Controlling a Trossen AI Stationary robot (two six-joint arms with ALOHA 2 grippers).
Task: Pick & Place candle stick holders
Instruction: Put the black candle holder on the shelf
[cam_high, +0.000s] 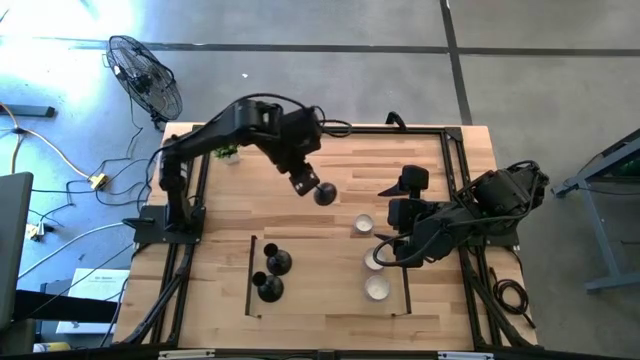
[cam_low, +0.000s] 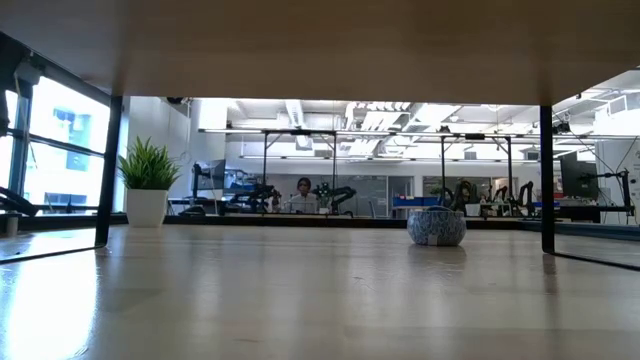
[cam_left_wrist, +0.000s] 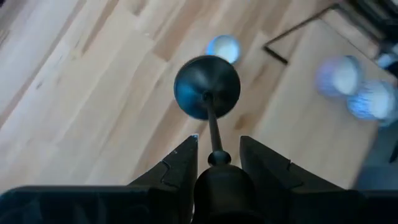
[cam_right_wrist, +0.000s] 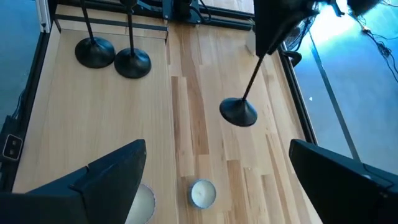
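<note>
The left fingers (cam_left_wrist: 186, 165) pinch the top of one holder (cam_high: 324, 193), carried tilted above the surface (cam_high: 330, 300) mid-frame. Two holders (cam_high: 277, 262) already stand at lower left. The right fingers (cam_right_wrist: 124, 165) wait wide open, holding nothing.

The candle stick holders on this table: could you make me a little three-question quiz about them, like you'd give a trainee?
1. True or false: the left hand grips a candle stick holder by its stem.
2. How many holders stand on the table untouched? A) none B) two C) four
3. Fill in: the right hand is open, beside the small white ____.

Key: 1 false. 2 B: the pair stands near the table's front left. 3 candles.
</note>
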